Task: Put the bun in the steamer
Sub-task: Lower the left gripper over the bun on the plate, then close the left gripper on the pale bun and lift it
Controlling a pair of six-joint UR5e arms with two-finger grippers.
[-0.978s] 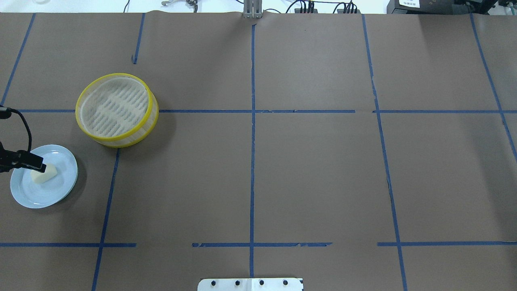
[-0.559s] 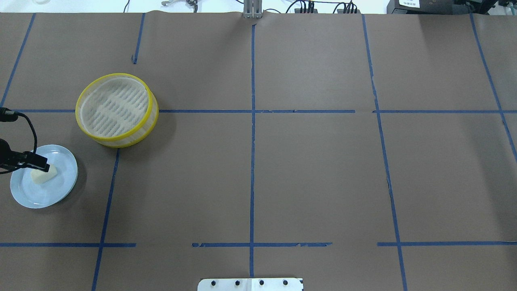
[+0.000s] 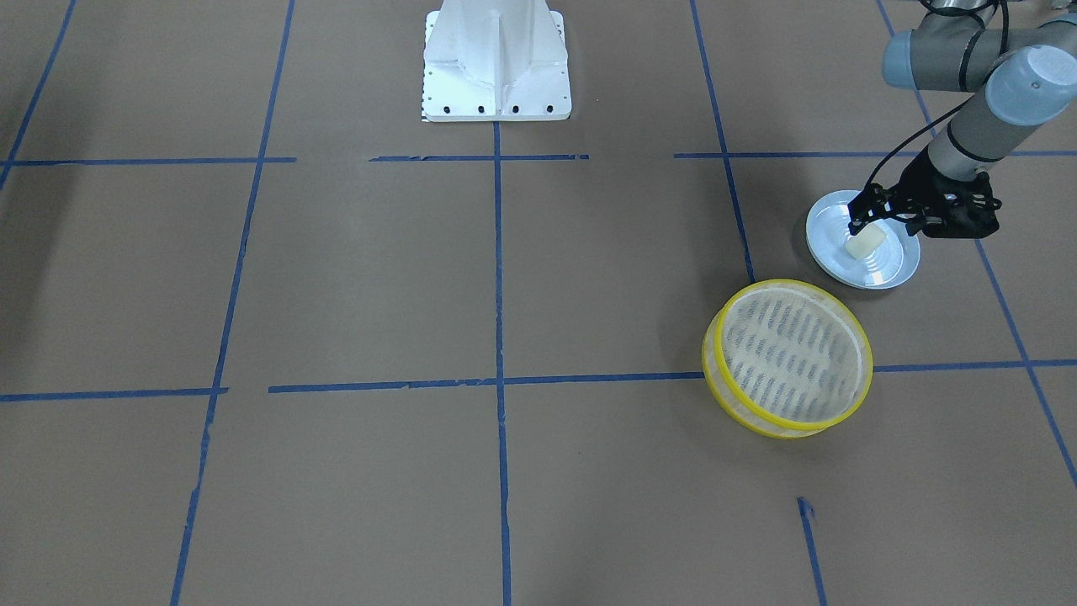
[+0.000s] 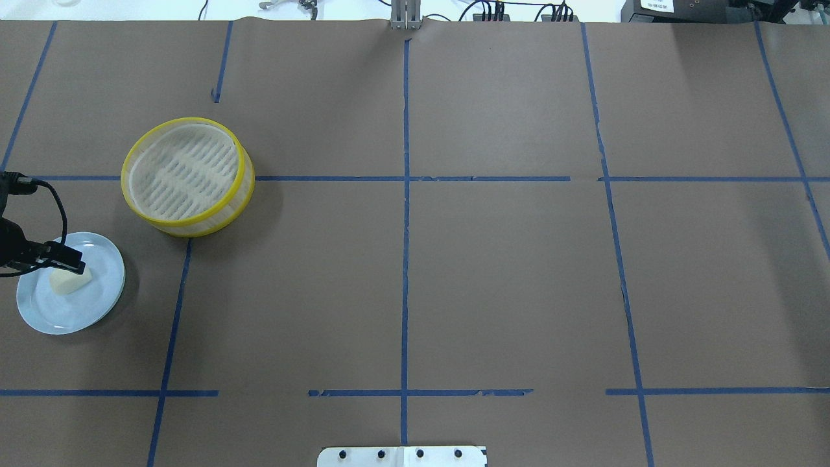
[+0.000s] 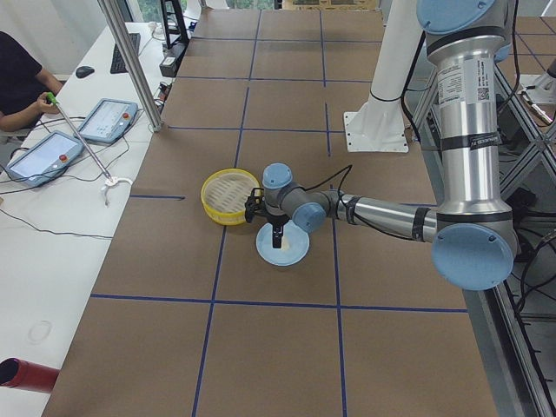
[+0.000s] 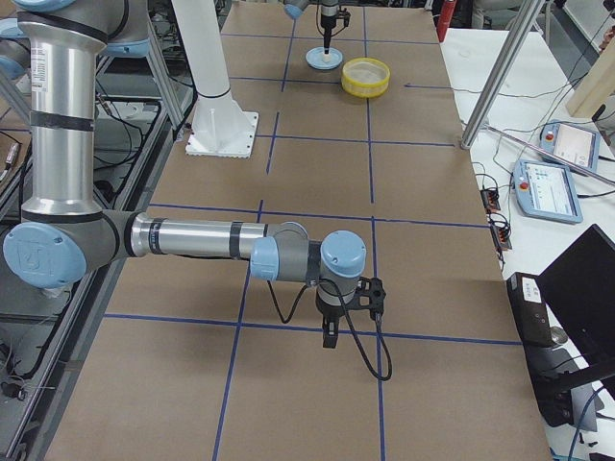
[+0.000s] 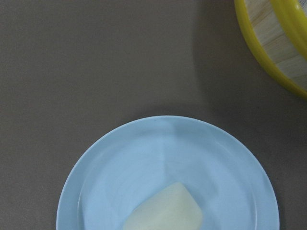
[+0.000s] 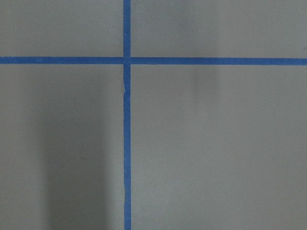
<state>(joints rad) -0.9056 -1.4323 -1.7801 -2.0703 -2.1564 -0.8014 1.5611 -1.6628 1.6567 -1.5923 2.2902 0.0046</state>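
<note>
The left end effector [image 3: 865,222] hung close over the bun [image 3: 867,244], and whether its fingers were spread or pressed together could not be told. The bun lay on a blue plate [image 3: 888,268], near the steamer [image 3: 791,358] on the bench [image 3: 353,278]. Well apart, the right end effector [image 6: 330,336] pointed down near blue tape [image 8: 127,143], its grip likewise impossible to tell.

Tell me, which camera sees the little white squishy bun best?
The left wrist view: the small cream-white rounded bun looks big and clear on the pale blue round plate, though the bottom edge crops it. Front-facing shows it whole but small; overhead, small and partly hidden by the left gripper; side views, a speck; right wrist, nothing.
</note>
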